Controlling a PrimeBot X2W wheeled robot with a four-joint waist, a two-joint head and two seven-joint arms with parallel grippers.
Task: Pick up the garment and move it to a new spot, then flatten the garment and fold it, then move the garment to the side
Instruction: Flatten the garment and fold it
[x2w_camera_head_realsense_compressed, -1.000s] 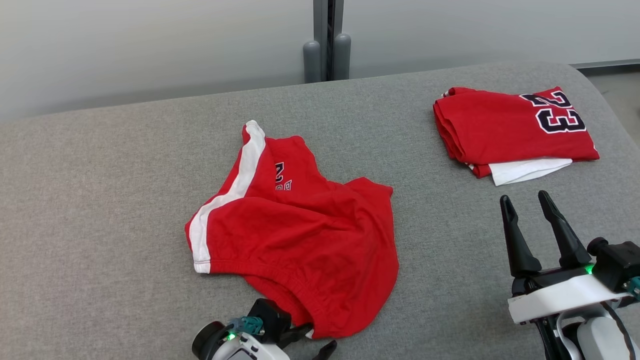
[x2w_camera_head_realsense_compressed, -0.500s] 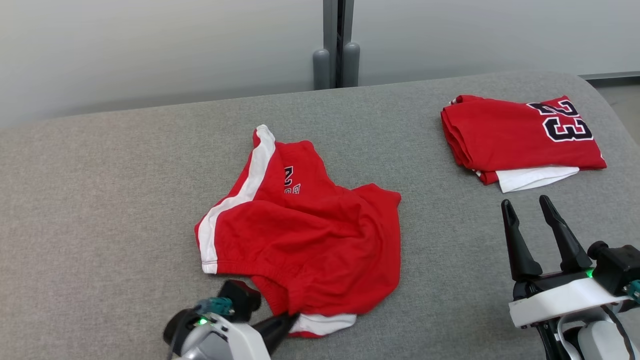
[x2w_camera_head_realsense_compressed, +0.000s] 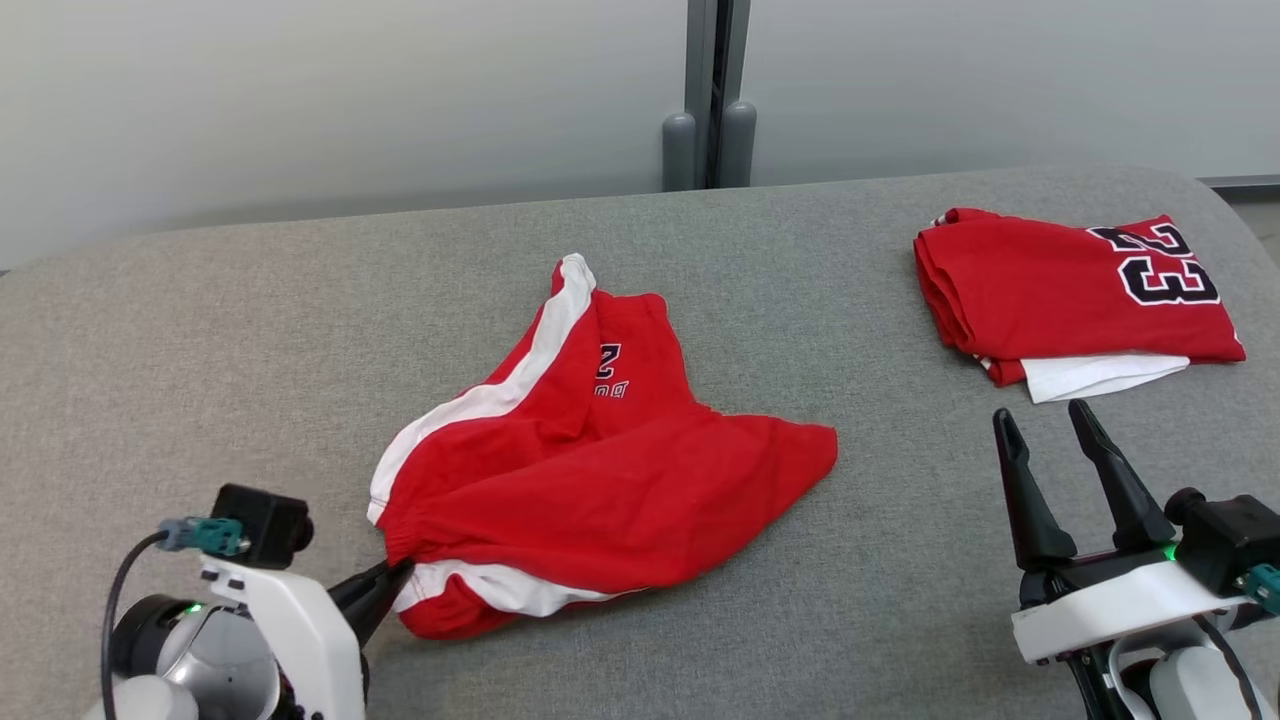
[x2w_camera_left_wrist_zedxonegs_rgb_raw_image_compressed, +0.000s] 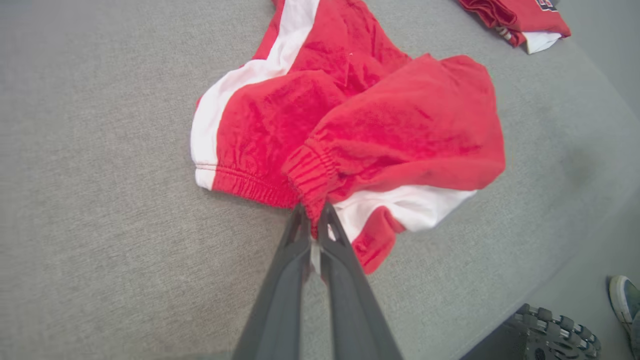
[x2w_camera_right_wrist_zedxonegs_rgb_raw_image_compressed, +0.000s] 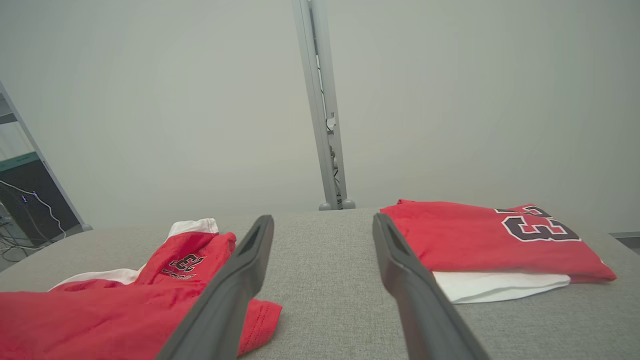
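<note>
The garment (x2w_camera_head_realsense_compressed: 600, 480) is a pair of red shorts with white side stripes, lying crumpled in the middle of the grey padded table (x2w_camera_head_realsense_compressed: 200, 340). My left gripper (x2w_camera_head_realsense_compressed: 395, 575) is at the shorts' near left corner, shut on the elastic waistband (x2w_camera_left_wrist_zedxonegs_rgb_raw_image_compressed: 312, 172), which bunches up at the fingertips in the left wrist view. There the shorts (x2w_camera_left_wrist_zedxonegs_rgb_raw_image_compressed: 380, 125) spread away from the left gripper (x2w_camera_left_wrist_zedxonegs_rgb_raw_image_compressed: 314, 222). My right gripper (x2w_camera_head_realsense_compressed: 1040, 425) stands open at the lower right, apart from the cloth. In the right wrist view the shorts (x2w_camera_right_wrist_zedxonegs_rgb_raw_image_compressed: 125, 305) lie left of its open fingers (x2w_camera_right_wrist_zedxonegs_rgb_raw_image_compressed: 235, 280).
A folded red jersey (x2w_camera_head_realsense_compressed: 1070, 290) with the number 23, on a white layer, lies at the back right of the table (x2w_camera_right_wrist_zedxonegs_rgb_raw_image_compressed: 325, 280); it also appears as the jersey (x2w_camera_right_wrist_zedxonegs_rgb_raw_image_compressed: 490, 240). A grey post (x2w_camera_head_realsense_compressed: 710, 100) stands behind the table. A wheel (x2w_camera_left_wrist_zedxonegs_rgb_raw_image_compressed: 555, 335) and a shoe (x2w_camera_left_wrist_zedxonegs_rgb_raw_image_compressed: 625, 300) are on the floor.
My left gripper has shut on the waistband and pulled it to the left, dragging and stretching the shorts. The head camera has also shifted. The right gripper has stayed open in place.
</note>
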